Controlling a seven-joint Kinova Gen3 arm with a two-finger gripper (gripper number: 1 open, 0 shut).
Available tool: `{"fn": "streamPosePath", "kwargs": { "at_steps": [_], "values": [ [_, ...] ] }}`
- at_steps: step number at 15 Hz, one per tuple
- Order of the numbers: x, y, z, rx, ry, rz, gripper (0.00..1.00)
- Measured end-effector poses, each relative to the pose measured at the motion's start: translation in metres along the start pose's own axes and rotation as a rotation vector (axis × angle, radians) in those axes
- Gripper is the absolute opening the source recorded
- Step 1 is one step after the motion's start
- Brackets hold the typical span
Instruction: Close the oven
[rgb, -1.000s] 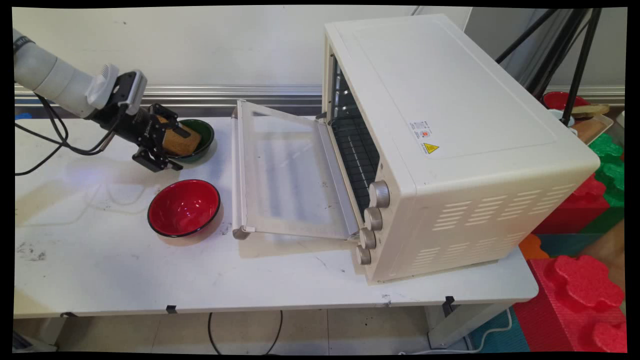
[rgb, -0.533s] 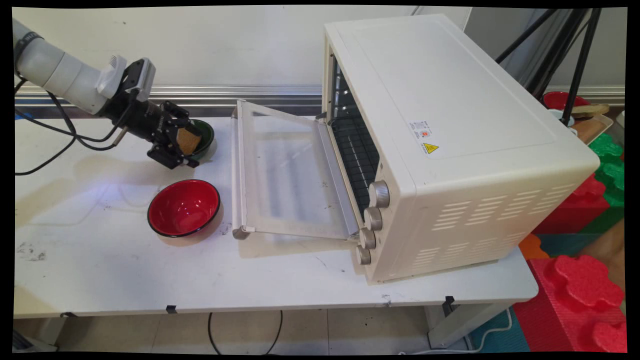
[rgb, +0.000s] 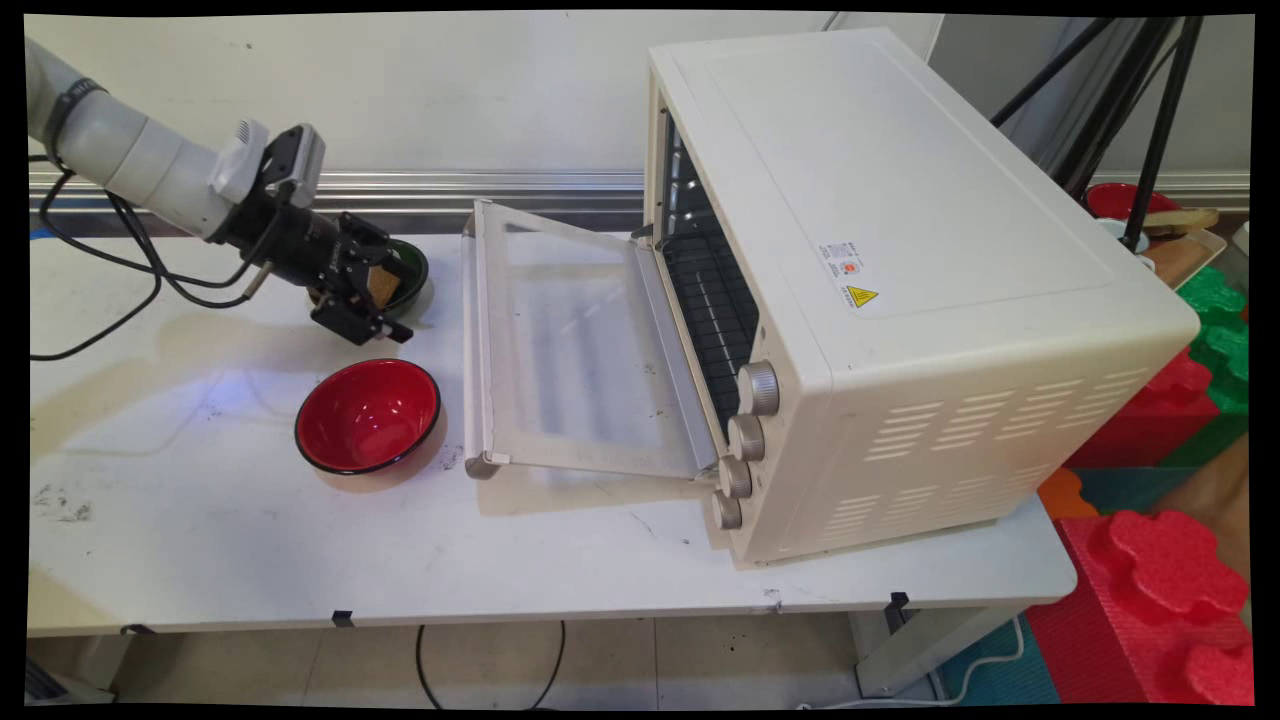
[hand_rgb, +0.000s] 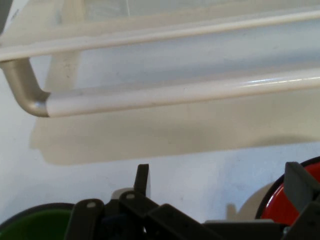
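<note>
My black gripper (rgb: 378, 292) is open near a brown, bread-like block (rgb: 380, 282) that lies in the green bowl (rgb: 412, 268) at the back left of the table. A red bowl (rgb: 368, 414) stands in front of it, nearer the camera. To the right, the cream toaster oven (rgb: 900, 280) has its glass door (rgb: 570, 350) folded down toward the gripper. In the hand view the door's handle bar (hand_rgb: 175, 92) runs across the top, the green bowl (hand_rgb: 35, 222) sits at the bottom left and the red bowl (hand_rgb: 272, 212) at the bottom right. The block is hidden there.
Black cables (rgb: 100, 270) hang from the arm over the table's left side. Red and green foam blocks (rgb: 1170, 570) are stacked beyond the table's right end. Tripod legs (rgb: 1150, 120) and a tray stand behind the oven.
The gripper has moved a little to the right, toward the oven door, and the brown block is still in the green bowl. The bowls have not moved.
</note>
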Motion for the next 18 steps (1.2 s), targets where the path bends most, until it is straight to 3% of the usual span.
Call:
{"fn": "streamPosePath", "kwargs": {
  "at_steps": [7,8,18],
  "values": [
    [-0.007,0.006,0.039,-0.027,0.007,-0.049,1.0],
    [-0.007,0.007,0.042,-0.03,0.01,-0.051,0.0],
    [-0.004,0.01,0.064,-0.059,0.076,-0.064,0.0]
  ]
}}
